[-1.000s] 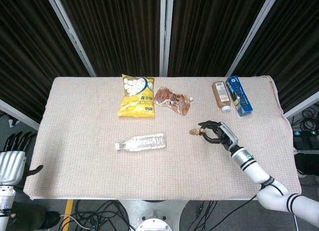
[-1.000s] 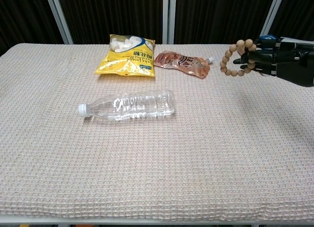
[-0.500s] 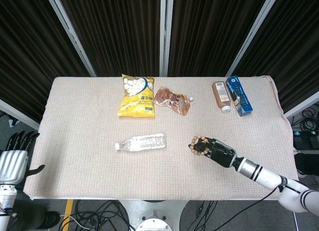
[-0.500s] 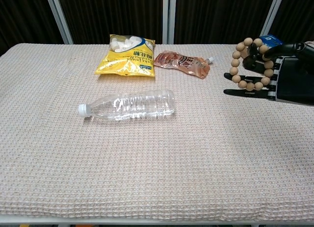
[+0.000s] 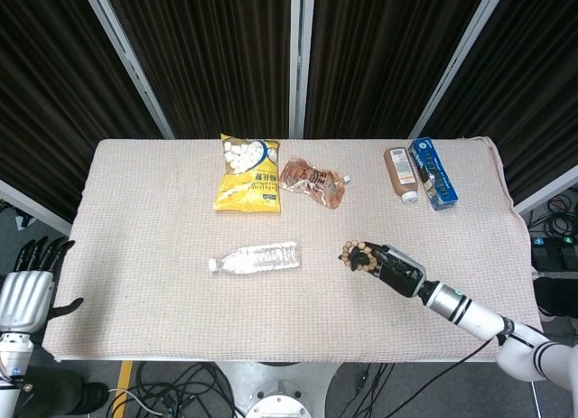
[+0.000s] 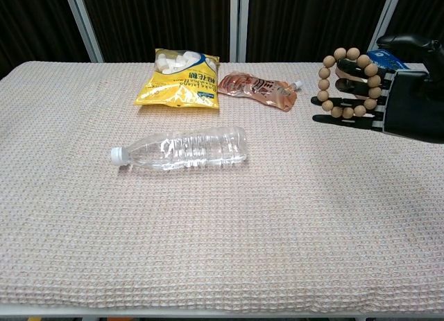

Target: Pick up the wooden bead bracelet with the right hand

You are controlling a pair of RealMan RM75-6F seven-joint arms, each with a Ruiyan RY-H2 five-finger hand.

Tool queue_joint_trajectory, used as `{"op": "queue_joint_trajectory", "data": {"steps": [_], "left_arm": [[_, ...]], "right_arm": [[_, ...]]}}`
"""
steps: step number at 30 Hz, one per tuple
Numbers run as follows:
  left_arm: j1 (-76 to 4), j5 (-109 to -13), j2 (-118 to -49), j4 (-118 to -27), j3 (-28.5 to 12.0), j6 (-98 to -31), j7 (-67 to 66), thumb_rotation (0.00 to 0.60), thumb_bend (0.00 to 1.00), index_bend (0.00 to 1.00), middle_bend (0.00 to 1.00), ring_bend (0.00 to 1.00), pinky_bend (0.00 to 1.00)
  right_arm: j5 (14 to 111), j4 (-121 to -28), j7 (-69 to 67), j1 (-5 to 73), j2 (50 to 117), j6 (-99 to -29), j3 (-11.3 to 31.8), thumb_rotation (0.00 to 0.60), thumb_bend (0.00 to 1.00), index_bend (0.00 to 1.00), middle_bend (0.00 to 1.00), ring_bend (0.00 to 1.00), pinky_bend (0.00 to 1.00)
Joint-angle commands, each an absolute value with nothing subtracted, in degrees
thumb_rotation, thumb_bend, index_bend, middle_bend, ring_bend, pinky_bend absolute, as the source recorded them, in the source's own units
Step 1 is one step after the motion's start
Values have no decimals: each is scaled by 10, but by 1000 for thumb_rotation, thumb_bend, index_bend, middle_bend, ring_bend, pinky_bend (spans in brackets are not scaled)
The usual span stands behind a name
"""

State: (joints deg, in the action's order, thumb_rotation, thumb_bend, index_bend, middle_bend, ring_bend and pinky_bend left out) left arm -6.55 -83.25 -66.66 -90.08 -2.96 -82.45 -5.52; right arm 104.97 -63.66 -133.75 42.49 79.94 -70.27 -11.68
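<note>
The right hand has the wooden bead bracelet looped around its dark fingers, which reach out level and point to the left in the chest view, and the beads are up off the table cloth. From the head view the same bracelet sits at the front tip of the right hand, over the cloth to the right of the clear water bottle, well apart from it. That bottle lies on its side, white cap to the left. Behind it, near the far edge, a yellow snack bag lies flat, and just beside that on its right a reddish-brown spouted pouch. Over toward the far right corner a brown bottle lies close against a blue carton. The left hand hangs off the table's left edge, low in the head view, holding nothing, its fingers spread apart and pointing up.
</note>
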Motion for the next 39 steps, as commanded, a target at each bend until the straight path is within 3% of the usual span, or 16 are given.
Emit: {"op": "queue_joint_trajectory", "data": {"steps": [1, 5, 9, 18, 21, 24, 28, 31, 32, 36, 39], "left_arm": [[-65, -832, -666, -901, -30, -825, -55, 600, 0, 132, 85, 0, 0], [-64, -832, -666, -901, -28, -825, -54, 600, 0, 132, 85, 0, 0], [-63, -831, -667, -901, -28, -827, -53, 600, 0, 132, 85, 0, 0], [-65, -832, -667, -899, -29, -828, -52, 600, 0, 132, 85, 0, 0], [-66, -833, -667, -901, -30, -828, -53, 600, 0, 132, 85, 0, 0], [-66, -833, -666, -902, -30, -828, -54, 600, 0, 132, 85, 0, 0], [-65, -834, -666, -902, -29, -829, -53, 600, 0, 132, 85, 0, 0], [-66, -833, -666, -903, -29, -829, -54, 600, 0, 132, 85, 0, 0], [-66, -833, -666, -904, -29, -828, -55, 600, 0, 132, 85, 0, 0], [-67, -832, -666, -903, -30, -826, -55, 600, 0, 132, 85, 0, 0], [-69, -832, -666, -902, -30, -825, -54, 600, 0, 132, 85, 0, 0]], "right_arm": [[987, -673, -1183, 397, 822, -697, -83, 317, 402, 410, 512, 179, 0], [958, -695, -1110, 384, 832, -693, -67, 318, 506, 480, 548, 200, 0], [943, -704, -1077, 374, 839, -694, -57, 321, 535, 560, 572, 227, 0], [945, -696, -1080, 364, 842, -704, -52, 335, 666, 585, 584, 233, 0], [950, -692, -1091, 361, 842, -711, -52, 358, 740, 586, 584, 233, 0], [958, -686, -1102, 360, 842, -720, -52, 389, 899, 586, 583, 233, 0], [971, -673, -1124, 360, 841, -737, -54, 488, 999, 556, 576, 232, 0], [984, -658, -1146, 361, 841, -751, -58, 585, 1000, 476, 558, 214, 0], [989, -652, -1152, 362, 841, -755, -60, 580, 1000, 437, 549, 201, 0], [998, -634, -1175, 366, 843, -761, -66, 427, 949, 337, 518, 171, 0], [1002, -627, -1186, 373, 845, -754, -70, 375, 609, 309, 514, 169, 0]]}}
